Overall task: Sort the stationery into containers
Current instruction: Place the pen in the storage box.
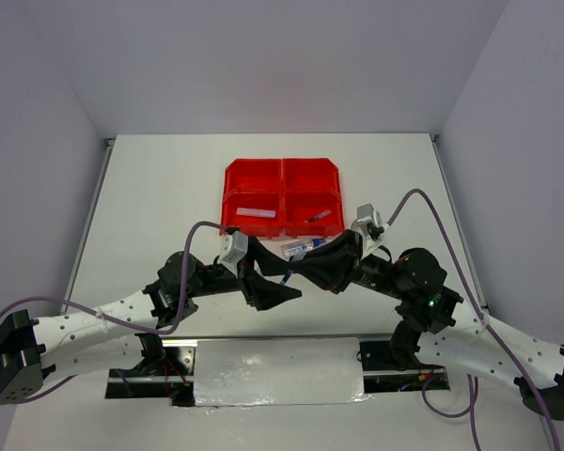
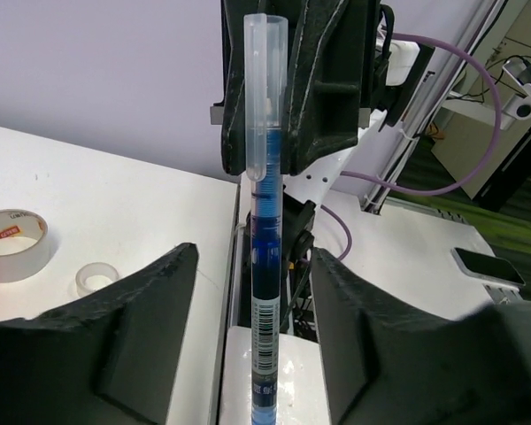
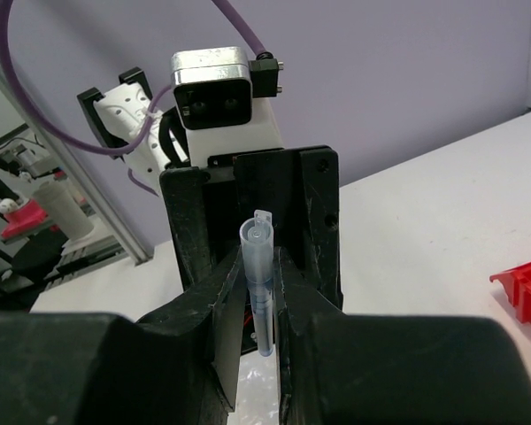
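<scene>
The blue pen (image 2: 265, 212) is clamped at its capped end by the jaws of the right gripper (image 2: 274, 106). The jaws of the left gripper (image 2: 252, 266) are released, one either side of the barrel, clear of it

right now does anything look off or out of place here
One thing: a blue pen is up in the air, not in the red bins. The right claw is shut on it, while the left claw stands open around it without touching. Nothing looks spilled or damaged.
</scene>
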Controlling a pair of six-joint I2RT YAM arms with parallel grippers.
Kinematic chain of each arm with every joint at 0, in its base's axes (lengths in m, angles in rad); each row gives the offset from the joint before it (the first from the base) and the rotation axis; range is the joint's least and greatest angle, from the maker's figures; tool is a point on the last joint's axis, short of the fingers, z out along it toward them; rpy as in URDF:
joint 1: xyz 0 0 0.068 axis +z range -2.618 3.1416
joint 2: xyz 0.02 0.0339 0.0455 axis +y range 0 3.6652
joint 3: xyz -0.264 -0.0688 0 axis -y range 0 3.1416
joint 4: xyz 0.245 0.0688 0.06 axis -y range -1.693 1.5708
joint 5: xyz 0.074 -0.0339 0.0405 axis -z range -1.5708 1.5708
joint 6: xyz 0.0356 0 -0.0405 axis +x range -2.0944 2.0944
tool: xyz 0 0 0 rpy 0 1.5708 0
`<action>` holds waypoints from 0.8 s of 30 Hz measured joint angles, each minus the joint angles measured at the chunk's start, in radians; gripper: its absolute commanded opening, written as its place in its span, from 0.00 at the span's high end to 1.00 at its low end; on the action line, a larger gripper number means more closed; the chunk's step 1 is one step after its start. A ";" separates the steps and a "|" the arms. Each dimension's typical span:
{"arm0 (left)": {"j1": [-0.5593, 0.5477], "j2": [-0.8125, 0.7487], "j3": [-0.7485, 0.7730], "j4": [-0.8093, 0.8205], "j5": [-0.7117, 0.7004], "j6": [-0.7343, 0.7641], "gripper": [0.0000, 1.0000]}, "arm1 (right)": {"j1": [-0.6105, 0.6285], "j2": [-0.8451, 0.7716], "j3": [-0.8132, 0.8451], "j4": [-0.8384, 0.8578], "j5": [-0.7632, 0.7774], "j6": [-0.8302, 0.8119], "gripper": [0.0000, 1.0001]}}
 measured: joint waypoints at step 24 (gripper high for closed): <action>-0.002 0.031 0.168 -0.356 -0.402 -0.011 0.01 | -0.001 -0.040 0.005 -0.098 0.386 0.021 1.00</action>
